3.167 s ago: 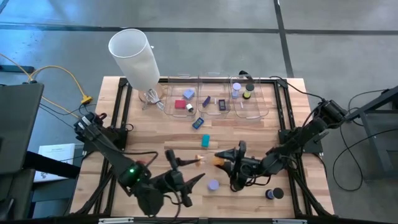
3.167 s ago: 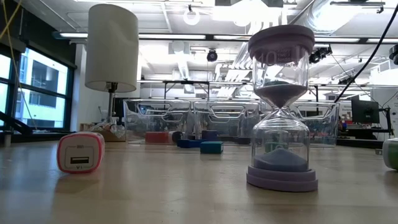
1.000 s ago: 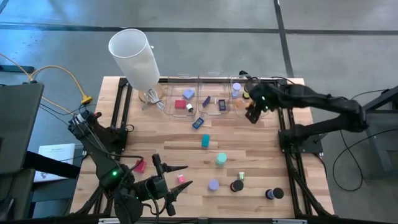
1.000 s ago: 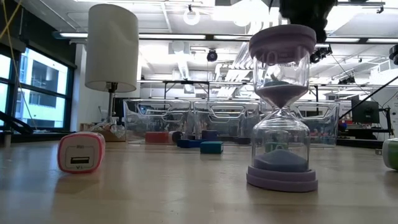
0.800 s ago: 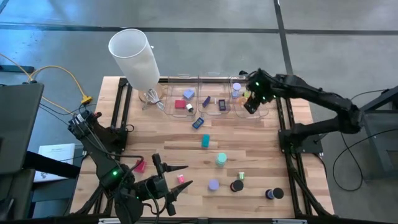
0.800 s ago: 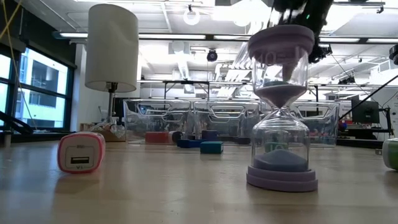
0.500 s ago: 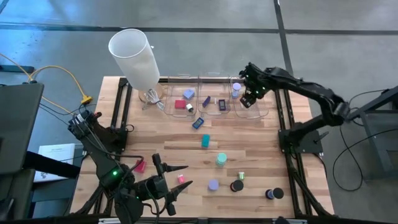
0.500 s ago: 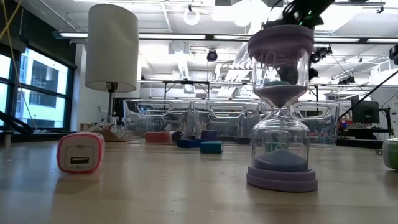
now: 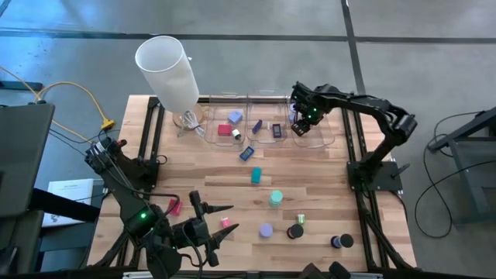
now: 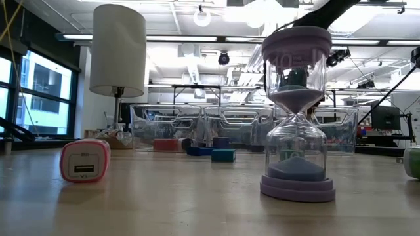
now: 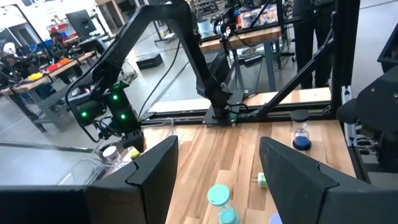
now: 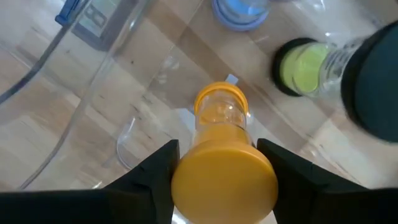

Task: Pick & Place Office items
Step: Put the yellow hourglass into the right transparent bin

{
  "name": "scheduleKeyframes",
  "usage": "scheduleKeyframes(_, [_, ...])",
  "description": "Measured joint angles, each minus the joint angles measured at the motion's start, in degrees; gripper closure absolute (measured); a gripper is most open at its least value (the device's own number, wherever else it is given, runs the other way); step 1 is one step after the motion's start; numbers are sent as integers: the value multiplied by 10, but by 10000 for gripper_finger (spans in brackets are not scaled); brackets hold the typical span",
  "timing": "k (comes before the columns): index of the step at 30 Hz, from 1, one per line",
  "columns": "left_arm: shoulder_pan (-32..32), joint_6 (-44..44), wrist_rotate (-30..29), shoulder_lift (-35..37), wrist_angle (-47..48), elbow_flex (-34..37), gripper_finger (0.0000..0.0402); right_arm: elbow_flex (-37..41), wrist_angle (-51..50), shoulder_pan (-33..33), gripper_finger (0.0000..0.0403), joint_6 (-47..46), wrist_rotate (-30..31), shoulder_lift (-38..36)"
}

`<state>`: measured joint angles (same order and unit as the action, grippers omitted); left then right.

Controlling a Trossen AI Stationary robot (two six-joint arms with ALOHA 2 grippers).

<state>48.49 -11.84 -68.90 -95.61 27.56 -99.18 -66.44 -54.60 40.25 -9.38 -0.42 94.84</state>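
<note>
My right gripper (image 9: pixel 301 124) hangs over the right-hand clear bin (image 9: pixel 322 138) at the table's far edge, shut on an orange hourglass (image 12: pixel 222 155). In that bin lie a blue-capped piece (image 12: pixel 240 12) and a green-and-black one (image 12: pixel 300 65). My left gripper (image 9: pixel 222 221) stands open, raised above the near left part of the table, nothing between its fingers (image 11: pixel 152 177). A teal block (image 9: pixel 256 176), a teal hourglass (image 9: pixel 276 199), a lavender hourglass (image 9: pixel 266 229) and a black disc (image 9: pixel 295 231) rest on the boards. My right gripper pinches the orange hourglass by its upper cap (image 12: pixel 224 180) between the two fingers (image 12: pixel 155 171). The fingers come from above and point down. The hourglass hangs upright below them, its lower cap (image 12: pixel 221 99) inside the bin. I cannot tell whether that cap touches the bin's floor.
Two more clear bins (image 9: pixel 225 124) (image 9: pixel 267 125) with small pieces stand left of the right-hand one. A tall white cylinder (image 9: pixel 167 66) stands at the far left. A blue flat piece (image 9: pixel 247 153), a pink block (image 10: pixel 85 160) and a dark blue hourglass (image 9: pixel 339 242) lie on the table.
My right gripper has carried the orange hourglass toward the table's far edge and a little right, from over the middle of the table to above the right-hand bin. It has sunk and tipped until it points straight down. The hourglass has stayed in the hold.
</note>
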Motion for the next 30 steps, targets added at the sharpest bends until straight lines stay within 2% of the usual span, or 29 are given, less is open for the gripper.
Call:
scheduleKeyframes(4, [0, -17, 4, 0, 8, 0, 184, 0, 12, -1, 205, -10, -19, 1])
scheduleKeyframes(11, [0, -19, 26, 0, 10, 0, 184, 2, 21, -2, 119, -27, -26, 3])
scheduleKeyframes(16, [0, -19, 28, 0, 10, 0, 184, 2, 19, -1, 81, -4, -26, 3])
scheduleKeyframes(25, [0, -19, 28, 0, 12, 0, 184, 2, 4, -1, 71, 6, 0, 3])
scheduleKeyframes(30, [0, -19, 28, 0, 12, 0, 184, -21, -40, -4, 71, 5, 27, 3])
